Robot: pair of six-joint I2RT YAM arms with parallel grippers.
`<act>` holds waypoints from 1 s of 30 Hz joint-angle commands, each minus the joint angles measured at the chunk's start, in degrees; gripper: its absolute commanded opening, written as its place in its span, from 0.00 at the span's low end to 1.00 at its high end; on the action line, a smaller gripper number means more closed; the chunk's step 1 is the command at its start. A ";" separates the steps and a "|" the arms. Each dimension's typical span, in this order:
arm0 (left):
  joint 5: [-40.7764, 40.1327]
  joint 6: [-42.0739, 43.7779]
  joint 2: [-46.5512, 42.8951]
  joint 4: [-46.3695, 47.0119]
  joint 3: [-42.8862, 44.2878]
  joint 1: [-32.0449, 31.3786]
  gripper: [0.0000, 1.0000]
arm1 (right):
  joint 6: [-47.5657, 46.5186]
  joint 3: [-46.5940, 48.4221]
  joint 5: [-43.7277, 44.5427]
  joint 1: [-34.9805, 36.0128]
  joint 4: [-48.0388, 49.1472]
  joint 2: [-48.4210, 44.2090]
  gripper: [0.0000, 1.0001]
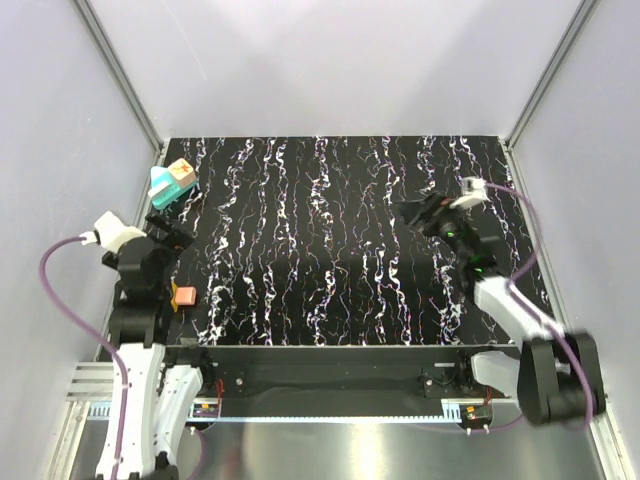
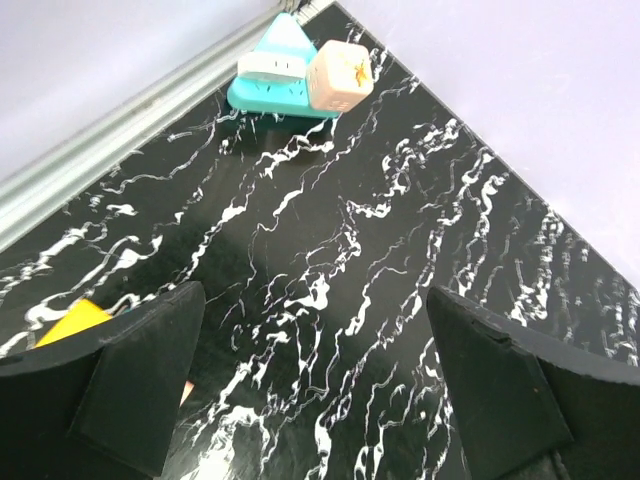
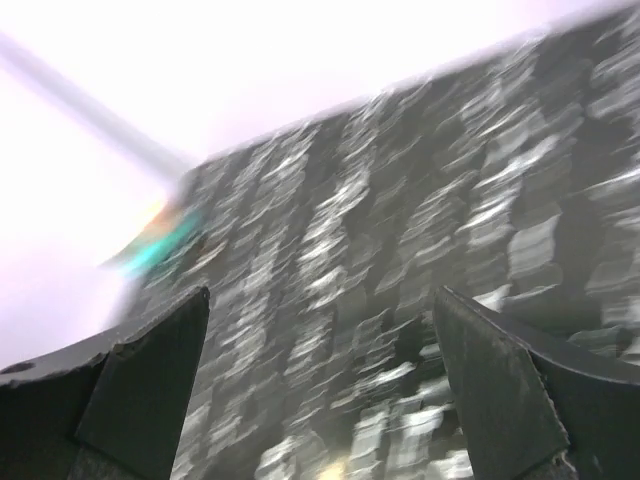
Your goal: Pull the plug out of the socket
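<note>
Left wrist view gives the best look: the plug [image 2: 340,76] sits on top of the socket [image 2: 270,98], with a white rounded block [image 2: 275,66] parked on the socket just beside it. The socket itself is tucked in the far left corner of the table [image 1: 330,230], right by the wall rail. The left tool [image 2: 318,390] is spread wide with nothing in it, well short of the socket and pointed roughly at it. The right tool [image 1: 425,213] is way across the table from the socket. Its own camera is blurry, but the fingers look wide apart and empty too.

My take: this is the approach. Line the left tool's fingers up on two opposite flat sides of the plug, come in clear of the white block, close on the plug only, then pull straight up. The socket looks light, so it might lift along unless the right tool comes over and pins it.
</note>
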 commanded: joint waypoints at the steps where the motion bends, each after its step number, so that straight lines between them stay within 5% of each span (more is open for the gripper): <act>1: 2.16 2.64 -3.08 -7.25 5.23 0.29 0.99 | 14.88 2.80 -17.38 6.36 6.79 10.29 1.00; 8: 4.27 4.74 0.69 -15.51 12.87 0.29 0.99 | 16.56 19.41 -17.48 25.42 5.66 31.89 1.00; 18: -4.25 4.66 11.32 -25.02 18.16 0.37 0.99 | 25.51 46.13 -22.48 46.01 8.55 60.92 0.98; 22: -6.44 7.74 11.51 -24.84 19.39 0.37 0.99 | 25.35 59.82 -21.88 50.68 2.77 69.36 0.98; 30: -5.31 9.94 9.22 -23.17 17.99 0.46 0.99 | 21.49 71.98 -14.32 55.43 -9.36 78.77 0.94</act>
